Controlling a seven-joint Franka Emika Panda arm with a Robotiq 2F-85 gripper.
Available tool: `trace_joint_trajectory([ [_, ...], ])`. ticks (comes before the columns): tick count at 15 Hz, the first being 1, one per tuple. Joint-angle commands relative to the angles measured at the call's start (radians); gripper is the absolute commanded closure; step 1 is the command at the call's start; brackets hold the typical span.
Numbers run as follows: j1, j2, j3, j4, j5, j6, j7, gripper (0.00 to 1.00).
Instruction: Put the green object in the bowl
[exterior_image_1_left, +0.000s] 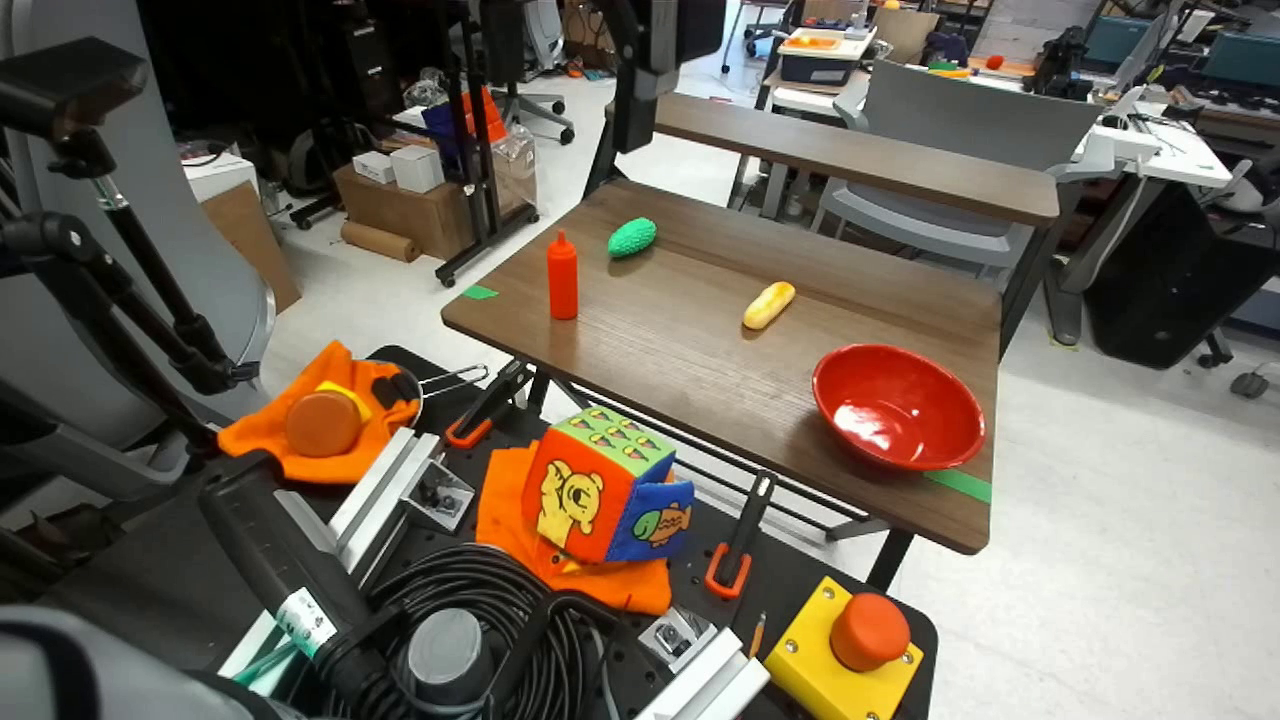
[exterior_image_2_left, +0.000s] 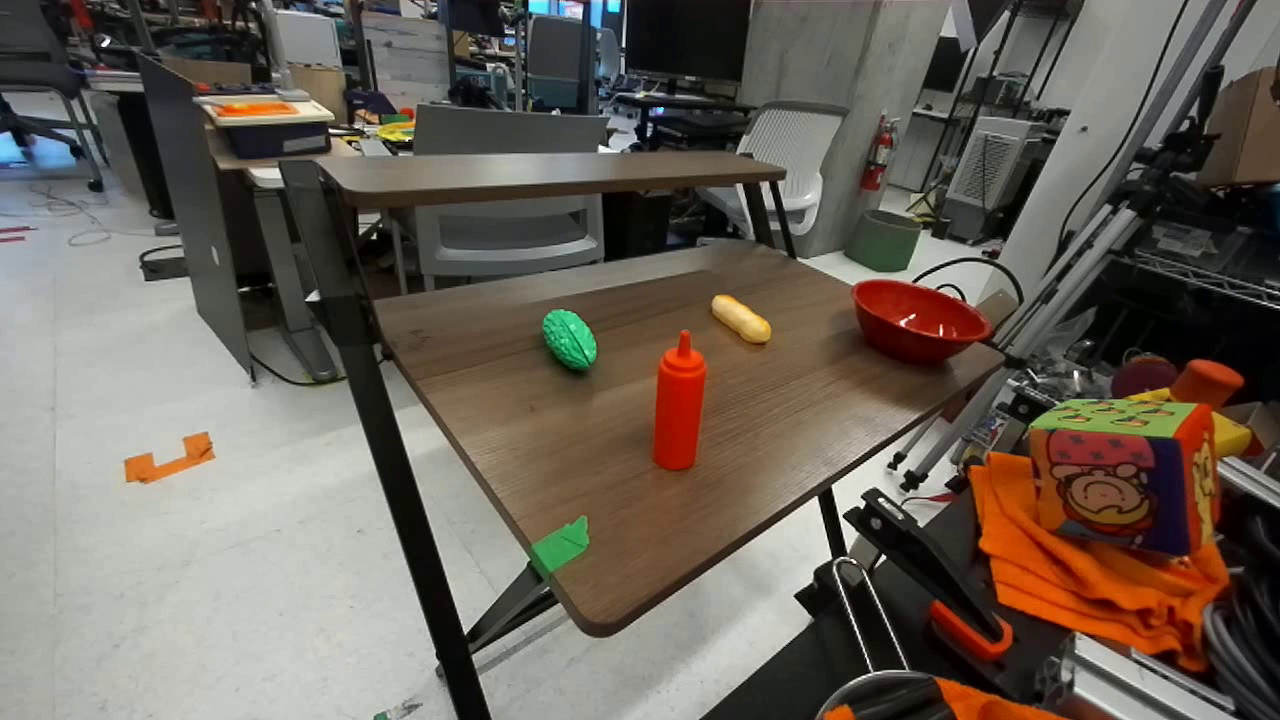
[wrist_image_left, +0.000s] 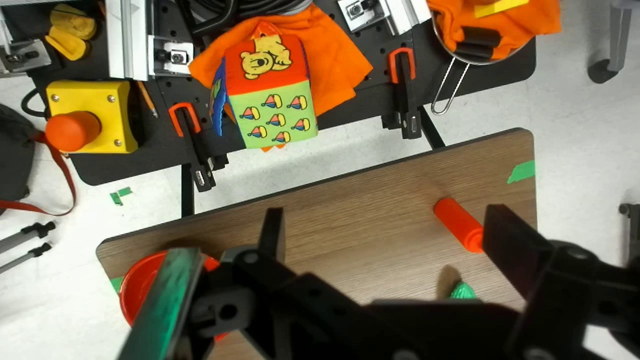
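Note:
The green object (exterior_image_1_left: 632, 237), a bumpy lump, lies on the brown table in both exterior views (exterior_image_2_left: 570, 340). In the wrist view only its tip (wrist_image_left: 463, 291) shows above the gripper body. The red bowl (exterior_image_1_left: 890, 385) sits at the other end of the table, also in an exterior view (exterior_image_2_left: 910, 335); nothing shows in it. In the wrist view the bowl (wrist_image_left: 137, 285) is partly hidden behind the gripper. My gripper (wrist_image_left: 387, 230) is open and empty, with fingers wide apart, high above the table. Part of it (exterior_image_1_left: 640, 95) shows at the top edge of an exterior view.
An orange-red squeeze bottle (exterior_image_1_left: 563, 280) (exterior_image_2_left: 680, 405) stands upright near the green object. A yellow elongated object (exterior_image_1_left: 768, 305) lies between the green object and the bowl. A raised shelf (exterior_image_2_left: 560, 175) runs along the table's far edge. A cloth cube (exterior_image_1_left: 600, 490) sits on the black robot base.

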Motion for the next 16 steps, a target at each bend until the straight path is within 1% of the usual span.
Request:
trace_joint_trajectory([
  [1, 0.0, 0.198, 0.052, 0.124, 0.014, 0.043, 0.027, 0.0],
  [3, -0.008, 0.316, 0.095, 0.204, -0.007, 0.114, 0.071, 0.0],
  [7, -0.02, 0.554, 0.176, 0.381, -0.122, 0.189, 0.18, 0.0],
  [10, -0.006, 0.744, 0.204, 0.545, -0.245, 0.17, 0.285, 0.0],
  [12, 0.019, 0.874, 0.196, 0.669, -0.299, 0.143, 0.341, 0.0],
  [13, 0.036, 0.932, 0.183, 0.727, -0.301, 0.133, 0.357, 0.0],
  [16, 0.081, 1.108, 0.159, 0.898, -0.15, 0.077, 0.329, 0.0],
])
